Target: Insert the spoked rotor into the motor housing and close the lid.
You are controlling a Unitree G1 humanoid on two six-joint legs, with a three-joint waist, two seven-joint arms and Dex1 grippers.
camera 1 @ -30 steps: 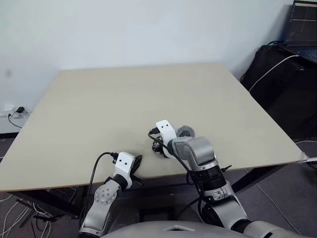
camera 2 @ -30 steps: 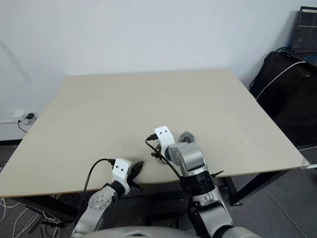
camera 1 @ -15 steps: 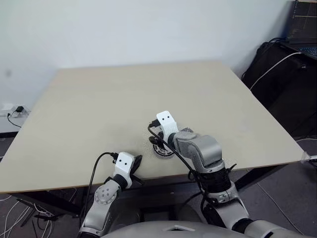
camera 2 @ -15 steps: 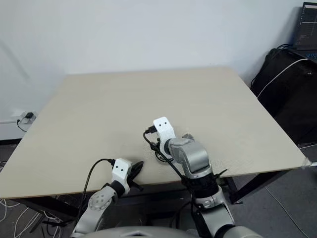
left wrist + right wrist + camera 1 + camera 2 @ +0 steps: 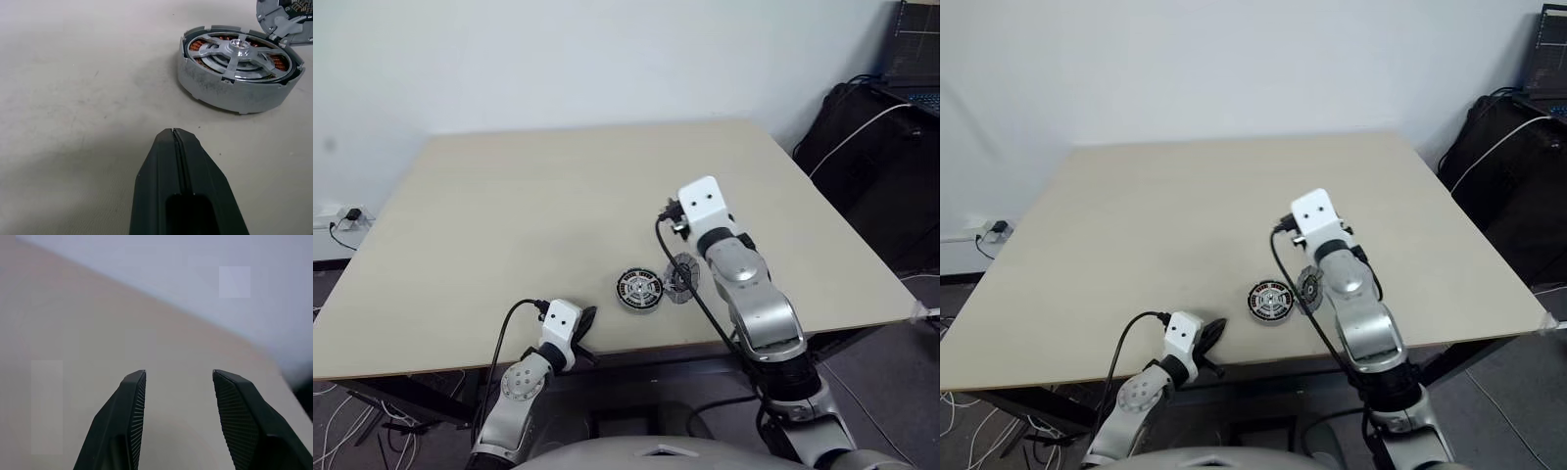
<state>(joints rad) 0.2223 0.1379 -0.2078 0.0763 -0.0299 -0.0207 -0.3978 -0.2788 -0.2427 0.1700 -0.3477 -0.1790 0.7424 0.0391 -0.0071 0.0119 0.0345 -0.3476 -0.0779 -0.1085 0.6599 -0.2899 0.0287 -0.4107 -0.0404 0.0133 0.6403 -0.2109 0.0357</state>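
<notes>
The spoked rotor [image 5: 238, 49] sits inside the motor housing [image 5: 230, 90], its spokes and bright central hub lying flat over the copper-brown windings that show between them. The housing stands upright on the bench [image 5: 509, 215], near the front edge and a little right of the middle. Just beside it on the right, the lid [image 5: 681, 273] leans tilted, its lower edge on the bench close to the housing's rim; whether the two touch I cannot tell.

The left tool [image 5: 173, 134] rests low at the front edge of the bench, well left of the housing and pointing towards it, its two black fingers pressed tight together with nothing between them. The right tool [image 5: 178, 377] is raised above the bench, beyond and to the right of the lid, its ribbed fingers [image 5: 133, 401] standing apart with an empty gap between them, gripping nothing.

A black cable [image 5: 504, 338] loops from the left wrist.
</notes>
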